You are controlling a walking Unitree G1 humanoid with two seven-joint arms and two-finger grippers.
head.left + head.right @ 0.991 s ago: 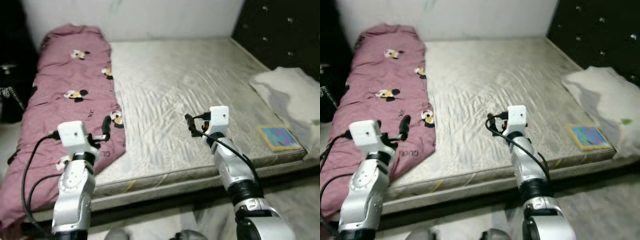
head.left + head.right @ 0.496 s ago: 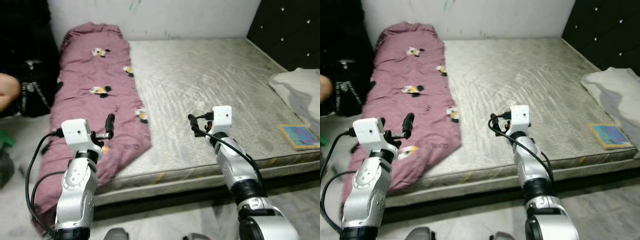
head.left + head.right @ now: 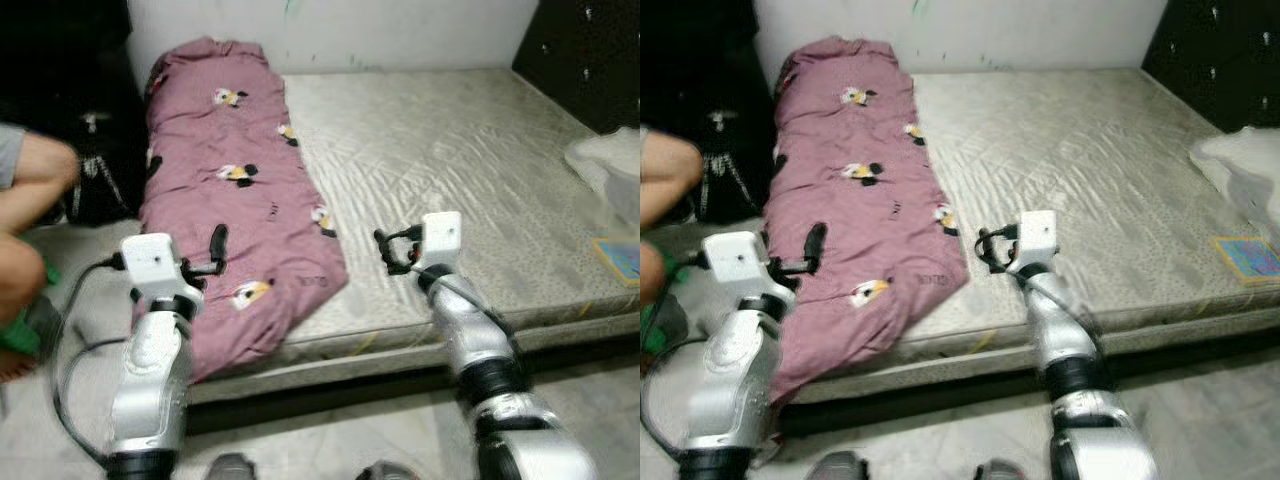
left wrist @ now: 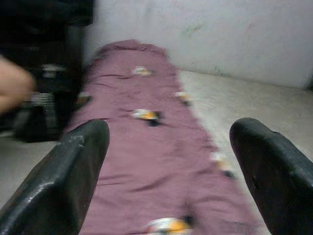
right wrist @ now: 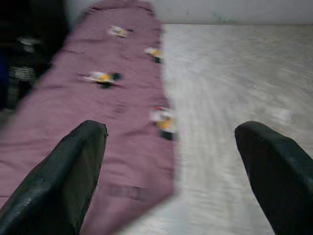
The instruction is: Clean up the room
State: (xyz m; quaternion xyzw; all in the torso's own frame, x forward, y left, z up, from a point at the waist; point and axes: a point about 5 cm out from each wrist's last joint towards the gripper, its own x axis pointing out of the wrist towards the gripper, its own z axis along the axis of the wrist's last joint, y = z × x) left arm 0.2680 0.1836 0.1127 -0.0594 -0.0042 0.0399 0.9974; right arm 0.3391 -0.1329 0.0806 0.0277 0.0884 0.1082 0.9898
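Note:
A mauve blanket (image 3: pixel 240 200) with small cartoon prints lies along the left side of a bare grey mattress (image 3: pixel 450 160), and its near end hangs over the front edge. My left gripper (image 3: pixel 216 246) is held out over the blanket's near left edge. It is open, its fingers wide apart and empty in the left wrist view, where the blanket (image 4: pixel 146 127) stretches ahead. My right gripper (image 3: pixel 390 250) hovers over the mattress just right of the blanket's near corner. It is open too, with the blanket (image 5: pixel 112 98) and mattress (image 5: pixel 230 78) ahead of it.
A person's bare leg (image 3: pixel 35 170) is at the far left beside a black bag (image 3: pixel 95 175); something green (image 3: pixel 20 325) lies on the floor below. A white pillow (image 3: pixel 612 160) and a colourful book (image 3: pixel 622 258) sit at the mattress's right edge, under a black headboard (image 3: pixel 590 50).
The whole picture has shifted right, so the camera has turned left. The person's leg has come into view and the pillow and book now appear nearer the picture's right edge. Both grippers keep their pose.

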